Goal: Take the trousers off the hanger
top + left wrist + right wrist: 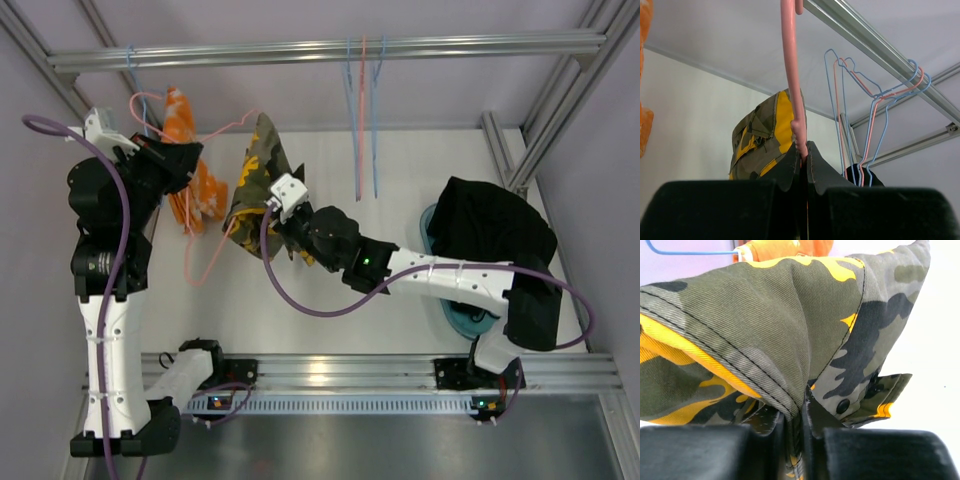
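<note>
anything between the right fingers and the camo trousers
Nothing visible does. The right gripper has its fingers shut on a fold of the camo trousers. They hang from the pink hanger, clamped by the left gripper.

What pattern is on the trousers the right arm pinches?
The trousers are olive-green camouflage with yellow and dark patches; clearest in the right wrist view.

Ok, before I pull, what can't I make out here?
1. Top view: how the camouflage trousers sit on the pink hanger; the cloth covers that spot.
2. Left wrist view: the hanger below the left claw, hidden by the claw's own body.
3. Right wrist view: the hanger; the trousers pinched in the right claw fill most of the frame.
</note>
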